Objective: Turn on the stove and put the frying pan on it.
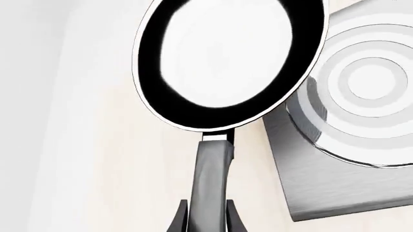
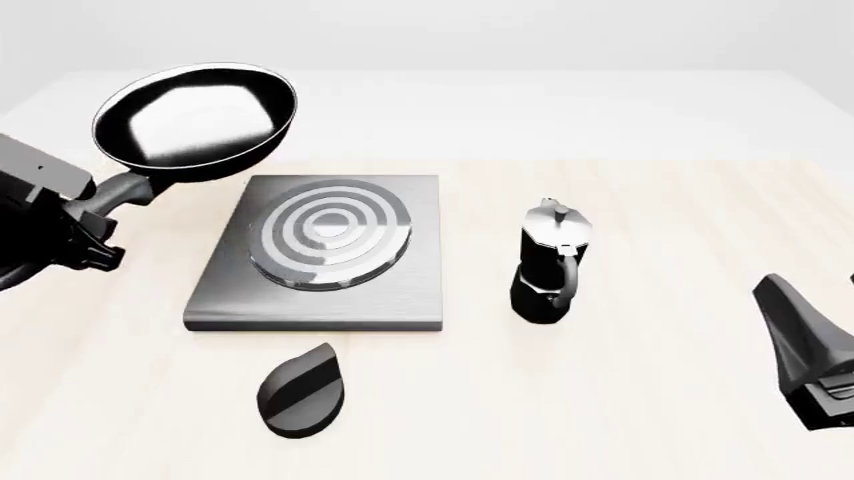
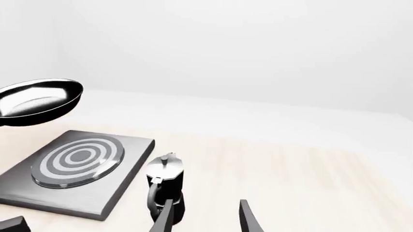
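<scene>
The left gripper (image 1: 206,220) gripped the frying pan (image 2: 196,120) by its handle, aloft beside the stove (image 2: 324,252); placing remained. The right gripper (image 3: 205,217) stood open, the knob (image 2: 303,388) unattended.

The frying pan (image 2: 195,118) is glossy black with a silver rim, the stove (image 2: 320,255) brushed grey metal, the table (image 2: 641,400) pale matt wood grain.

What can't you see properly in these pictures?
- Right gripper: the front view's edge cuts it off; the right wrist view shows only its fingertips, apart.
- Pan handle's end: hidden by the left gripper in the left wrist view.
- Knob: whether it is turned on cannot be told.
</scene>
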Robot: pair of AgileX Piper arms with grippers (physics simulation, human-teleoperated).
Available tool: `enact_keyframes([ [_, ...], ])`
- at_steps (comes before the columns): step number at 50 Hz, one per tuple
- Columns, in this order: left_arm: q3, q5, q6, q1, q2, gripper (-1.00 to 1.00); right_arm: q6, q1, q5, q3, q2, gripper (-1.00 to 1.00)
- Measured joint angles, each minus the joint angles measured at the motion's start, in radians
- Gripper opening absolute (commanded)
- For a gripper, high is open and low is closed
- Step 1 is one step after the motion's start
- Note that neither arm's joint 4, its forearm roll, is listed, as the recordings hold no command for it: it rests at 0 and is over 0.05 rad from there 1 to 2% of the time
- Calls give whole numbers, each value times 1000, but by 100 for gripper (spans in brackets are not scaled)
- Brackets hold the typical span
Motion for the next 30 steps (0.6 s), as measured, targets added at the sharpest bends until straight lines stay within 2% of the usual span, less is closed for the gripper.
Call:
enact_keyframes([
  [16, 79, -61, 16, -90, -34, -100, 3, -2, 18, -2, -20, 100],
  [30, 120, -70, 10, -173, -74, -100, 5, -7, 31, -7, -30, 100],
])
